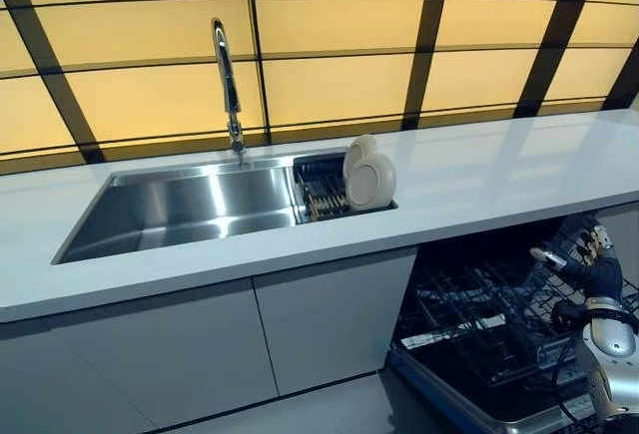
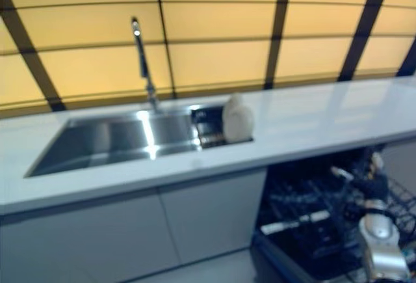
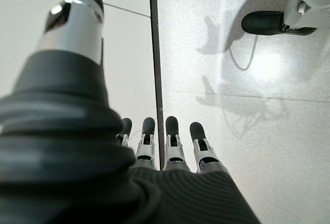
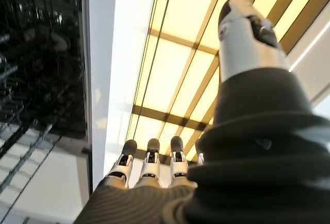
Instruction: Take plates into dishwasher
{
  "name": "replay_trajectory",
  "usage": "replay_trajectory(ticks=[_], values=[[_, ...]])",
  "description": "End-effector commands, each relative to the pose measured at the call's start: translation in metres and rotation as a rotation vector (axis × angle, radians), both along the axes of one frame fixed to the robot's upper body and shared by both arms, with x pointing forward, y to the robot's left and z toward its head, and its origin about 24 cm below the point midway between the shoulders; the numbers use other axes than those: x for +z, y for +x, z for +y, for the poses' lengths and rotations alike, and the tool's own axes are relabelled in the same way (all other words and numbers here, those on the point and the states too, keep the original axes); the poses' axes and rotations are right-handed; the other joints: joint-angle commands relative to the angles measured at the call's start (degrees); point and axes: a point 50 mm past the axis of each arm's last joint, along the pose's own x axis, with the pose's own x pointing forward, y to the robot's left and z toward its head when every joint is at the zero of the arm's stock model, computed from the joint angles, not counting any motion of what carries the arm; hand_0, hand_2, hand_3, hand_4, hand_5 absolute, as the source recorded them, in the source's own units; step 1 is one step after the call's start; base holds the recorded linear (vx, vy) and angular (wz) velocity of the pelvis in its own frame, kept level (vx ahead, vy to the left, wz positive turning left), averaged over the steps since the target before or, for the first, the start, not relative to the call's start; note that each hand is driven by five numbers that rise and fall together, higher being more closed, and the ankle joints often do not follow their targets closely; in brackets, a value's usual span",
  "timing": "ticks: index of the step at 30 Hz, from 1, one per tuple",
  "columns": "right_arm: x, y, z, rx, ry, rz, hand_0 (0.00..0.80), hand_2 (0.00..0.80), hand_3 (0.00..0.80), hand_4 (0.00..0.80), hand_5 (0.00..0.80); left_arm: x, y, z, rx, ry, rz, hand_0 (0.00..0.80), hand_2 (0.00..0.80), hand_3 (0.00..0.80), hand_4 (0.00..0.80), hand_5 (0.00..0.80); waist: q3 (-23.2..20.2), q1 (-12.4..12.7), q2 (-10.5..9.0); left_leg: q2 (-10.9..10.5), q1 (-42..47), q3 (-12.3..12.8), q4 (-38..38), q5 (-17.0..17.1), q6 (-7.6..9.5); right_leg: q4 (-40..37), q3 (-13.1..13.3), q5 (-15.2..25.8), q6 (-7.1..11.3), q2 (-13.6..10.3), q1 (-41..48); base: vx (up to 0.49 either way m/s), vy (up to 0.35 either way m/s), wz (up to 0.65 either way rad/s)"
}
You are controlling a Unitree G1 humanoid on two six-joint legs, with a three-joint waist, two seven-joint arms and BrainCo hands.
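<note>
Sink set into the counter at 10 o'clock. Tap behind the sink at 11 o'clock. Rack in the sink's right end; plates upright in it. Dishwasher open below the counter at 4 o'clock. Right hand over its basket.

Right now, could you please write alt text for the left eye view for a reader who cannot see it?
Cream plates stand upright in a dish rack at the right end of a steel sink set in a white countertop. Below right, the dishwasher is open, its wire rack pulled out, with the robot's empty open right hand above it.
</note>
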Motion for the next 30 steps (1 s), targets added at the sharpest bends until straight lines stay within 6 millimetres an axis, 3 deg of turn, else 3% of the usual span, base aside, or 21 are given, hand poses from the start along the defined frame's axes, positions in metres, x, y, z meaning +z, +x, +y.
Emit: replay_trajectory(ticks=[1,7,11,16,21,30], values=[[0.055,0.024,0.019,0.089,-0.074,-0.212,0.000,0.000,0.000,0.000,0.000,0.016,0.025,0.030,-0.027,0.087,-0.066,0.000,0.000,0.000,0.000,0.000,1.8,1.3,-2.69,-3.8,-1.8,-0.3,3.4,-2.1,3.58,12.1,2.3,5.0,2.69,-5.9,-6.0,-0.002,0.170,-0.03],[0.064,0.027,0.020,0.110,-0.100,-0.222,0.000,0.000,0.000,0.000,0.000,0.017,0.036,0.023,-0.064,0.077,-0.089,0.000,0.000,0.000,0.000,0.000,2.8,1.0,-2.05,-4.1,-2.7,-1.2,5.4,-2.6,4.09,22.4,4.1,10.2,1.84,-8.2,-10.4,0.008,0.152,-0.01],[0.067,0.028,0.022,0.129,-0.108,-0.214,0.000,0.000,0.000,0.000,0.000,0.017,0.036,0.023,-0.077,0.081,-0.080,0.000,0.000,0.000,0.000,0.000,2.7,0.6,-1.74,-3.9,-2.6,-1.5,5.9,-3.3,4.22,25.6,5.0,10.9,1.80,-8.5,-12.6,0.030,0.092,0.05],[0.068,0.033,0.023,0.148,-0.107,-0.203,0.000,0.000,0.000,0.000,0.000,0.018,0.039,0.024,-0.059,0.084,-0.087,0.000,0.000,0.000,0.000,0.000,2.1,0.1,-2.77,-4.9,-1.9,-1.7,5.3,-4.5,4.16,17.9,4.4,8.6,1.78,-7.4,-12.4,0.055,0.015,-0.04],[0.072,0.035,0.021,0.148,-0.097,-0.198,0.000,0.000,0.000,0.000,0.000,0.019,0.046,0.023,-0.062,0.088,-0.090,0.000,0.000,0.000,0.000,0.000,2.2,-1.1,-3.44,-5.7,-1.1,-2.6,6.0,-6.3,3.91,8.4,5.2,5.7,1.67,-3.3,-11.2,0.035,-0.017,-0.06],[0.062,0.029,0.015,0.149,-0.088,-0.171,0.000,0.000,0.000,0.000,0.000,0.016,0.036,0.024,-0.059,0.091,-0.066,0.000,0.000,0.000,0.000,0.000,2.6,-3.0,-3.65,-6.5,1.4,-4.8,5.2,-6.9,4.08,5.1,6.2,10.0,2.95,-1.8,-15.5,0.060,-0.026,-0.01]])
